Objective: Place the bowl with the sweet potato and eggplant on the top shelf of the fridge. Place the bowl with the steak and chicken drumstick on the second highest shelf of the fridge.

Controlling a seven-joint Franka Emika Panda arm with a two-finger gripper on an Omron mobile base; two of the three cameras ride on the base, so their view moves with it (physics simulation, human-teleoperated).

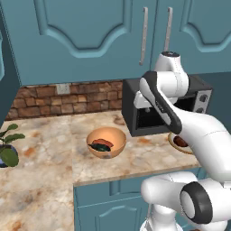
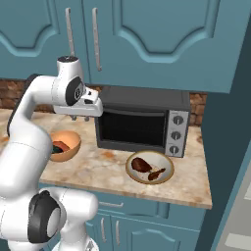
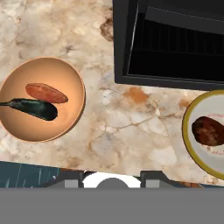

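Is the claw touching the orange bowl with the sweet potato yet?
Apart. In the right base view the claw hangs well above the counter, with open air between it and the orange bowl.

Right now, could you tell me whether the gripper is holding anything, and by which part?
Nothing is held. The gripper hangs above the counter, apart from both bowls.

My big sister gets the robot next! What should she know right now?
Gripper: holds nothing, hangs high over the counter; open or shut is unclear.
Orange bowl with sweet potato and eggplant: on the counter, left of the microwave.
Pale bowl with steak and chicken drumstick: on the counter before the microwave.
Done: nothing.
Left: both bowls into the fridge, vegetables top shelf, meat second shelf.
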